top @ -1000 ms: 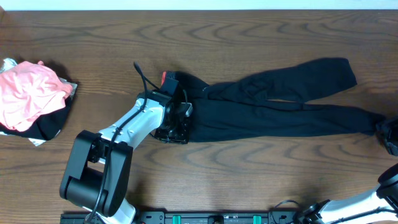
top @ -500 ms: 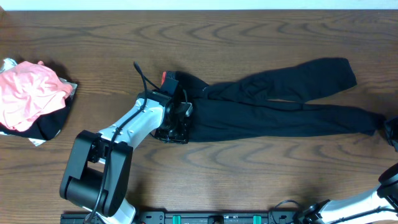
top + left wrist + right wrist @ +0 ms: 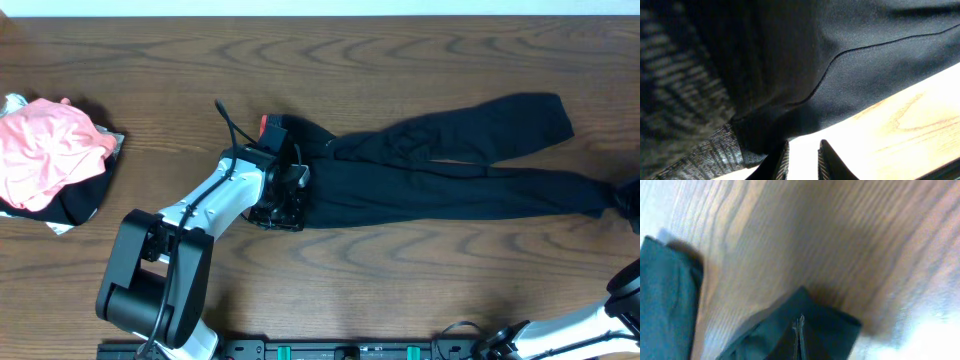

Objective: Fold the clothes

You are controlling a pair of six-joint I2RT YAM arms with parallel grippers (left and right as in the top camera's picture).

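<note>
Since the earlier frame the right end effector (image 3: 799, 330) has moved slightly toward the far side at the bench's right edge, still barely in overhead view, and its jaws have closed. They are pressed together on the dark cuff of the leggings (image 3: 440, 185).

Nearest, the left arm (image 3: 190, 240) rises from its base and lies across the waistband end, hiding most of it. The left end effector (image 3: 802, 160) rests at the garment's near edge. Its fingers (image 3: 782, 162) stand a narrow gap apart with bare bench between them, and whether they pinch fabric cannot be told. Grey waistband (image 3: 700, 155) lies just beside them.

The leggings stretch rightward across the middle of the bench (image 3: 400, 60), the nearer leg reaching the right end effector and the farther leg angling away. A coral-red edge (image 3: 270, 125) shows beyond the left wrist.

Well apart, at the left edge, a crumpled pink garment (image 3: 40, 150) sits on dark cloth (image 3: 85, 200).
</note>
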